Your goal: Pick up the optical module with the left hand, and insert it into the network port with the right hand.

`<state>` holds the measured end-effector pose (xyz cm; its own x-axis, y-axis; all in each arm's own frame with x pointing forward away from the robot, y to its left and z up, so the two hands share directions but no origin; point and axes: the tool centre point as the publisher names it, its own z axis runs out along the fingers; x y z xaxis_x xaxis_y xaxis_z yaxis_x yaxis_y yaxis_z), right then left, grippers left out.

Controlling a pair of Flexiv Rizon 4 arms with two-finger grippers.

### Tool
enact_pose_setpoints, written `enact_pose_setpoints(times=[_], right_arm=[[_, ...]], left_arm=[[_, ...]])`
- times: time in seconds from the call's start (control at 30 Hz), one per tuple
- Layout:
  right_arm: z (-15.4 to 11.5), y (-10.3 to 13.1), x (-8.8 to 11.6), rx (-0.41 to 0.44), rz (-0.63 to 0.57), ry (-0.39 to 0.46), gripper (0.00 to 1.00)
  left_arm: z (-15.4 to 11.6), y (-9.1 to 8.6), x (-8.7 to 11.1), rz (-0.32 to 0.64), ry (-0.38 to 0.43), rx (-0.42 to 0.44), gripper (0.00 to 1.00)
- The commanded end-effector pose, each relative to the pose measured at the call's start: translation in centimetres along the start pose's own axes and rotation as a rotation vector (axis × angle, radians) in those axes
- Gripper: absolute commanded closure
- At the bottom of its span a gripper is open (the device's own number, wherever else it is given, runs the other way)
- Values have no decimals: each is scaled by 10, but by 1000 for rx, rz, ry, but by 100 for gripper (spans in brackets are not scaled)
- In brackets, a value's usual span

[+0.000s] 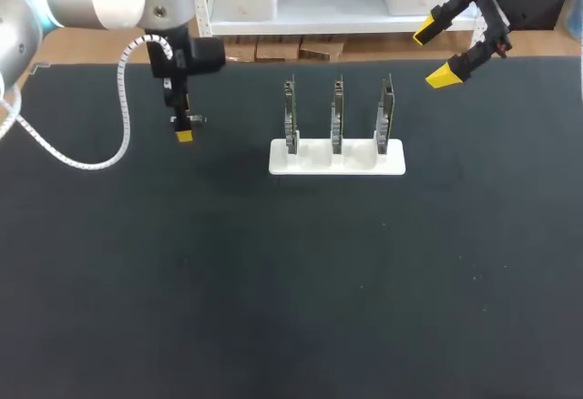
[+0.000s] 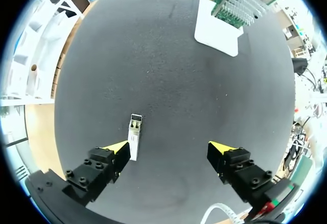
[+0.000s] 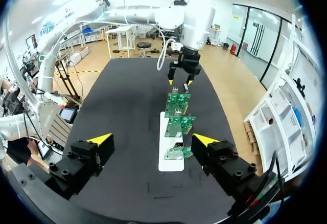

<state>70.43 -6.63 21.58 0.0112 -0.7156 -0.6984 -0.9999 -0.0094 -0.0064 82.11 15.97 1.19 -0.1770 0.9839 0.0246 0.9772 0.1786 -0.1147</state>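
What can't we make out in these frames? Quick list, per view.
Optical module: head view, middle hidden behind left end effector; right wrist view, too small.
Network ports on the cards: edge-on in head view, too small in right wrist view.
White holder: left wrist view, far end cut off at the picture's edge.

Table (image 1: pixel 383 49) top black all (image 1: pixel 273 308) over; light even.
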Motion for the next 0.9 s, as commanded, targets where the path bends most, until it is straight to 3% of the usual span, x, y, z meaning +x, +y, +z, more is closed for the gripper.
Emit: enact_pose_setpoints(times=[0.03, 0.9], right_arm=[[0, 0, 0, 1, 1, 0, 0], [0, 0, 0, 1, 1, 0, 0]], left_arm=[[-1, 5, -1, -1, 6, 12, 0], [-2, 18, -5, 2, 14, 23, 0]])
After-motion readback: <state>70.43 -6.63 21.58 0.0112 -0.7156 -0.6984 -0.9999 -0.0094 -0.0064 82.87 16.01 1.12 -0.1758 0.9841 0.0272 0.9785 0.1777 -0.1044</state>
